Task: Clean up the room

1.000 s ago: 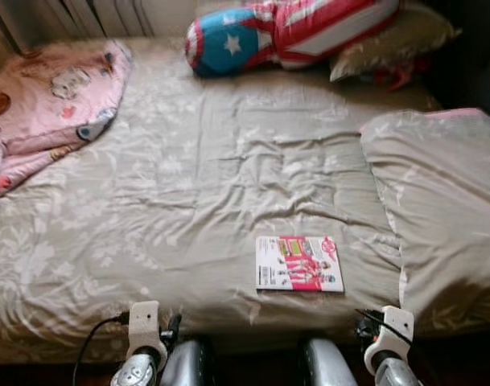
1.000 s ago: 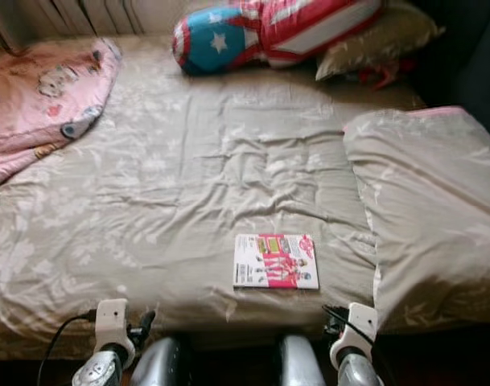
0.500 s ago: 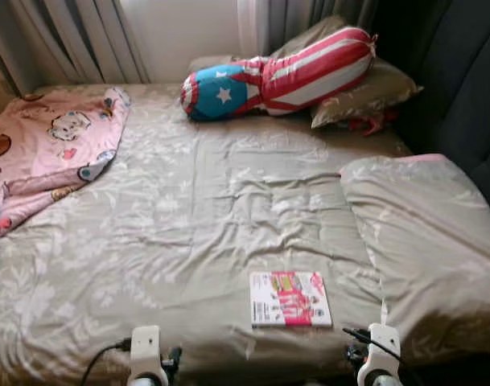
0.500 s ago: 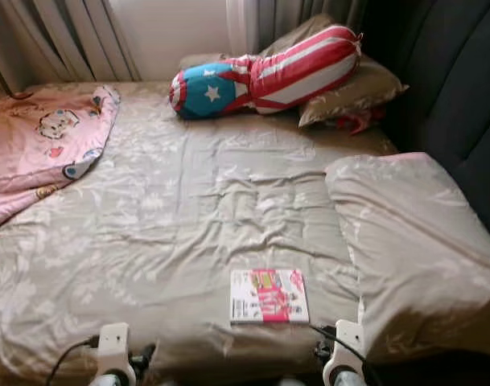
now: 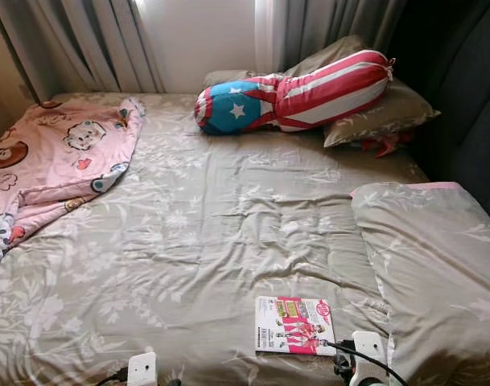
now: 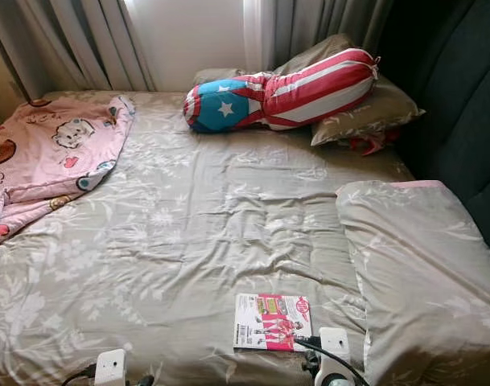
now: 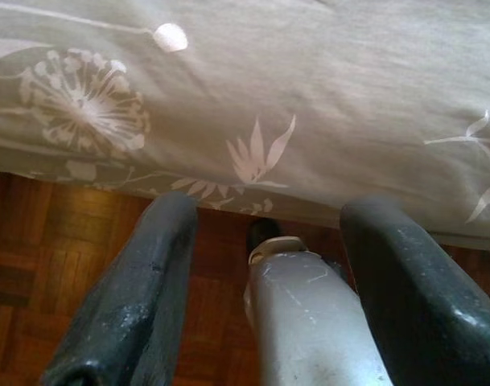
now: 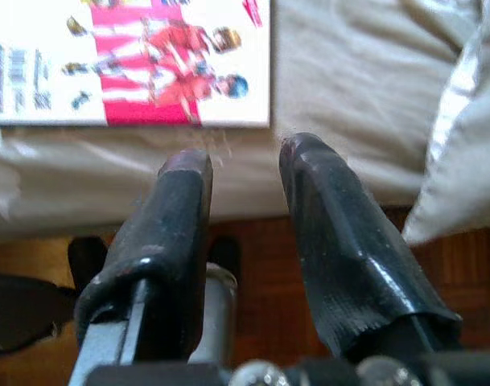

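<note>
The magazine (image 5: 294, 325) lies flat on the bed (image 5: 204, 241) close to its front edge, just beside the folded duvet (image 5: 438, 273). The right gripper (image 8: 245, 165) hangs at the bed's edge just below the magazine, its fingers (image 8: 184, 201) spread and empty. The left gripper (image 7: 269, 233) is also spread, holding nothing, low by the mattress side. Because the magazine is thin and flat on soft cloth, the fingers may pinch the sheet together with it, or push it further away.

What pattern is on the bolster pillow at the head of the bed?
Red and white stripes, with a blue end bearing a white star; the bolster pillow shows best in the left eye view.
</note>
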Robot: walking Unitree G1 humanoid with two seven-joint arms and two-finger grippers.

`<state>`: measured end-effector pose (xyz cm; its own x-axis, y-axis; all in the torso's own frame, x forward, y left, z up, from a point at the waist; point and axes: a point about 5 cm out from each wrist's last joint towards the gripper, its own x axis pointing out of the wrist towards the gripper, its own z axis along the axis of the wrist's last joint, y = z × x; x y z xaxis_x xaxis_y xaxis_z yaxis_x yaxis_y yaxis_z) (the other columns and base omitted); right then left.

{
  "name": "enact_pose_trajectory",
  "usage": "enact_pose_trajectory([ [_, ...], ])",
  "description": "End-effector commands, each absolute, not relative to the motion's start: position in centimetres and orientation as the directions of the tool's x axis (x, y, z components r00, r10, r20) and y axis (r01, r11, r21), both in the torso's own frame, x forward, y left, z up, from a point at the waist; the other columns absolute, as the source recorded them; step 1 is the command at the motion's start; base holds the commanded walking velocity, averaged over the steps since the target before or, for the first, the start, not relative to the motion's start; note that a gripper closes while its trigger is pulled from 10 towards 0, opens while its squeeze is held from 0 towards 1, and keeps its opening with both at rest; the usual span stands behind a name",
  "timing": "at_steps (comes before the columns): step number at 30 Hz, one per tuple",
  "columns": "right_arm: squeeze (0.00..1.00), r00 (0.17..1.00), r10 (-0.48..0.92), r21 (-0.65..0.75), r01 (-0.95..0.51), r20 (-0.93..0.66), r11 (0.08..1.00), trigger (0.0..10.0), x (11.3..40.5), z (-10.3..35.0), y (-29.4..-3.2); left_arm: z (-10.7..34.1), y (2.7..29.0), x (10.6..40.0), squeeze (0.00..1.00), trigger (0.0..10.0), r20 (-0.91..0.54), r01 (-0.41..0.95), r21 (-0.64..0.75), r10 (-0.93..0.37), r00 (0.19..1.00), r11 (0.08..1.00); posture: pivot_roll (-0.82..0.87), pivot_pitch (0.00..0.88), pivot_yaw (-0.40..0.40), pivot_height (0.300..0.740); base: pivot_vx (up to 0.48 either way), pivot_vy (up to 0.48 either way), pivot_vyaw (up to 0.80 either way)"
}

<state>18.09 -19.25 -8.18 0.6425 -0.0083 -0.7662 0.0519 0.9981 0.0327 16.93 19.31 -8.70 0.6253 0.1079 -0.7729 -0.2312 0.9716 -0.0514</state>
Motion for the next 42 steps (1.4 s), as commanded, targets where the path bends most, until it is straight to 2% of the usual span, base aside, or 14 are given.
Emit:
enact_pose_trajectory([
  [1,0.0,0.606,-0.018,0.001,0.031,-0.795,1.0,10.0,17.1,-8.6,-20.2,-9.1,19.6,16.0,0.0,10.0,-0.797,-0.263,-0.041,0.127,0.59,0.964,-0.16,0.0,-0.002,0.74,0.0,0.0,0.0],
  [6,0.0,0.582,-0.029,-0.039,-0.006,-0.813,0.999,10.0,15.7,-8.8,-22.0,-9.2,19.5,15.8,0.0,10.0,-0.801,-0.271,-0.039,0.132,0.583,0.962,-0.15,0.0,-0.014,0.74,0.0,0.0,0.0],
  [10,0.0,0.582,-0.035,-0.053,-0.014,-0.813,0.999,10.0,15.4,-8.8,-22.4,-9.3,19.5,15.6,0.0,10.0,-0.806,-0.277,-0.04,0.132,0.577,0.96,-0.13,0.0,-0.018,0.74,0.0,0.0,0.0],
  [19,0.0,0.576,-0.022,-0.045,-0.025,-0.817,0.999,10.0,14.7,-9.1,-21.8,-9.8,19.9,14.3,0.0,10.0,-0.829,-0.284,-0.027,0.137,0.542,0.958,-0.14,0.0,-0.009,0.74,0.0,0.0,0.8],
  [23,0.0,0.583,-0.006,-0.016,-0.011,-0.812,1.0,10.0,15.5,-9.3,-19.3,-9.8,20.0,14.2,0.0,10.0,-0.835,-0.27,-0.018,0.134,0.534,0.963,-0.14,0.023,-0.001,0.74,0.0,0.0,0.14],
  [29,0.0,0.58,0.0,-0.002,-0.003,-0.815,1.0,10.0,15.9,-9.4,-18.0,-9.8,19.9,14.3,0.0,10.0,-0.833,-0.244,-0.013,0.125,0.538,0.97,-0.14,0.045,0.004,0.74,0.0,0.0,0.0],
  [34,0.0,0.583,0.002,0.003,0.001,-0.813,1.0,10.0,16.0,-9.3,-17.9,-9.7,20.1,14.3,0.0,10.0,-0.83,-0.238,-0.007,0.127,0.543,0.971,-0.14,0.063,0.007,0.74,0.0,0.167,0.0],
  [42,0.0,0.594,-0.012,-0.005,0.013,-0.805,1.0,10.0,16.1,-9.0,-19.9,-9.7,20.1,14.4,0.0,10.0,-0.828,-0.228,0.0,0.127,0.546,0.974,-0.13,0.078,0.007,0.74,0.0,0.322,0.0],
])
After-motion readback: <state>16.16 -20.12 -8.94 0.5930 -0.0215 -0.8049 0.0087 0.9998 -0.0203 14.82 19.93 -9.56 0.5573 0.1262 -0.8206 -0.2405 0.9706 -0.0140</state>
